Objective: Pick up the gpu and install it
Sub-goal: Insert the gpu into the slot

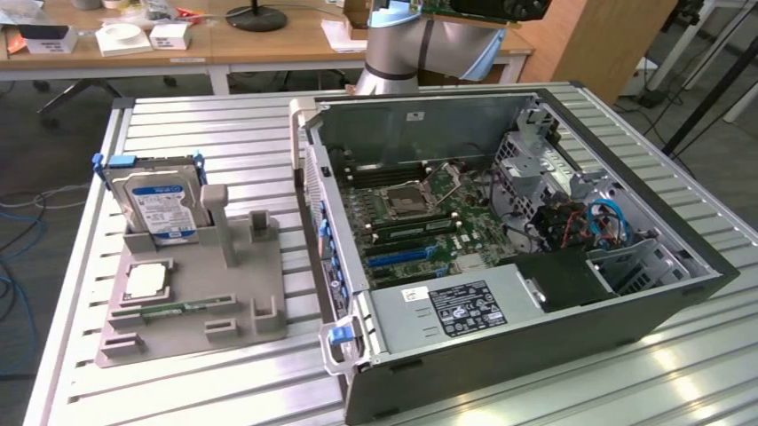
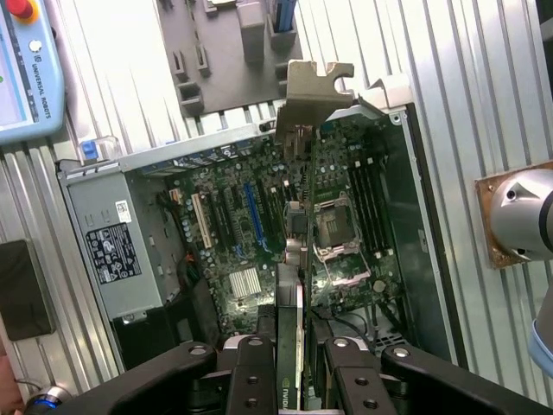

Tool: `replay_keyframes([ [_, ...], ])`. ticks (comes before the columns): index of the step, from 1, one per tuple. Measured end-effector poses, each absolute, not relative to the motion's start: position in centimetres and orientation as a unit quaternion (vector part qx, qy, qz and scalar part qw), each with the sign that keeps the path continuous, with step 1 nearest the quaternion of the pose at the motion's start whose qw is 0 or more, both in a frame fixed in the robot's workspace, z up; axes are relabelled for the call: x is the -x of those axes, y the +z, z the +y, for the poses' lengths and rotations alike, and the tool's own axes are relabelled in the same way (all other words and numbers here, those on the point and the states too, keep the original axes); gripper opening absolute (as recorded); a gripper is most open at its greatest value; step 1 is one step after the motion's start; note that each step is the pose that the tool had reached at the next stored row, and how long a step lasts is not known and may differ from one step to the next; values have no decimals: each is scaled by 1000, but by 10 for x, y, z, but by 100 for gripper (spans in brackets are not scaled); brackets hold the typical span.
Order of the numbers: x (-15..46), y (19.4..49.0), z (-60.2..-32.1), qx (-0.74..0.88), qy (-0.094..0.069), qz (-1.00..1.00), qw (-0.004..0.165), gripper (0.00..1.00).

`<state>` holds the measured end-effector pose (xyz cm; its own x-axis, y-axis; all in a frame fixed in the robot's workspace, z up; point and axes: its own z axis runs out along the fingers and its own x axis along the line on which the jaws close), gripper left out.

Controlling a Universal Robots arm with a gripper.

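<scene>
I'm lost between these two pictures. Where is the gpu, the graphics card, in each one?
Exterior view: the gpu is at the picture's top edge, high above the far wall of the open computer case.
Wrist view: the gpu is seen edge-on, gripped between the jaws, hanging over the motherboard.
Shared landmark: the power supply's black label.

Gpu edge-on, silver bracket at its far end, above open case

A ribbed metal table carries an open computer case and, beside it, a grey parts holder.
</scene>
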<state>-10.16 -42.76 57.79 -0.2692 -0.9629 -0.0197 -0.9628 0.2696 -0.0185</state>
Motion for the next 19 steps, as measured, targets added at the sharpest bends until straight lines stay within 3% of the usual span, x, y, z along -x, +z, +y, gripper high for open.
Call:
replay_keyframes([
  [19, 102, 555, -428, 604, -1, 797, 15, 26],
])
